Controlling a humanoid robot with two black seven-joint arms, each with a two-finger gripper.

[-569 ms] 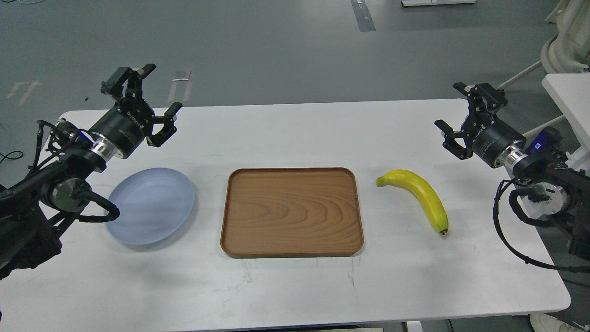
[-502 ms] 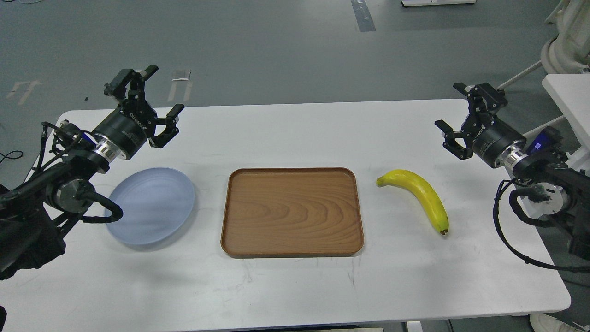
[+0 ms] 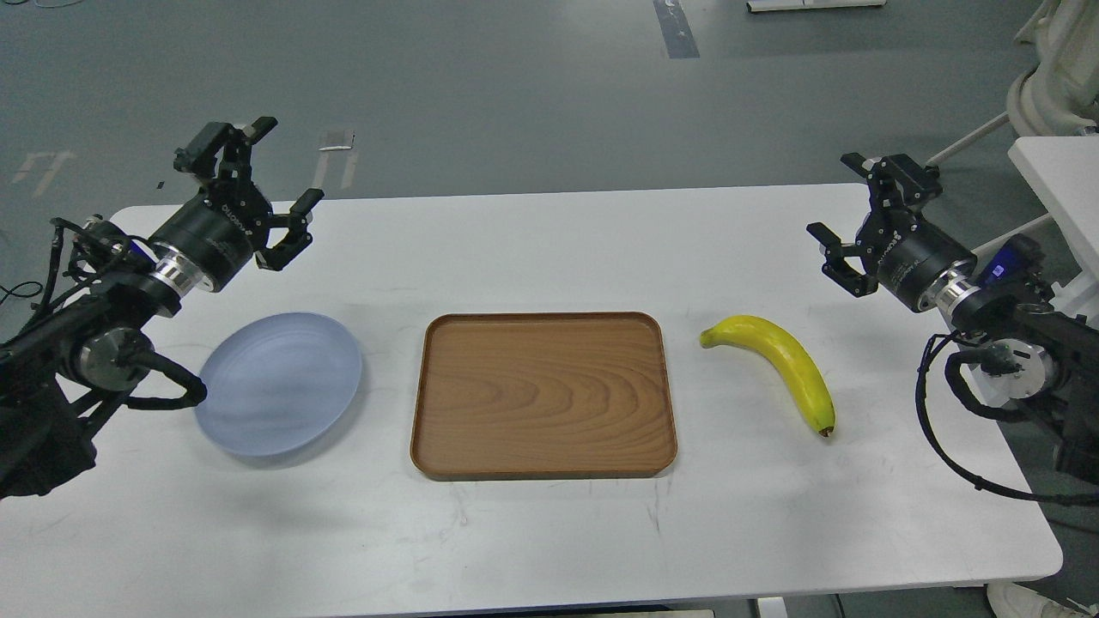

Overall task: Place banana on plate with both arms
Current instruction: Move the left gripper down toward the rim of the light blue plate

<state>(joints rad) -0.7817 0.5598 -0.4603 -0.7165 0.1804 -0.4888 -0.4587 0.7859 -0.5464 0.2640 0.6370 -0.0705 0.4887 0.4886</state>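
On the white counter [image 3: 532, 532], the banana [image 3: 777, 360] is laid right of the wooden tray [image 3: 543, 393], the plate [image 3: 279, 382] left; left gripper [image 3: 270, 184] and right gripper [image 3: 846, 206] are held spread, empty, probably ready to put the banana on the plate.

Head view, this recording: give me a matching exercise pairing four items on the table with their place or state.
Things:
1. curved yellow banana
2. round pale blue plate
3. rectangular brown wooden tray
4. black left gripper

Places or states:
A. centre of the white table
B. raised, open, holding nothing
C. right of the tray, on the tabletop
D. left of the tray, nothing on it

Pairs: 1-C, 2-D, 3-A, 4-B
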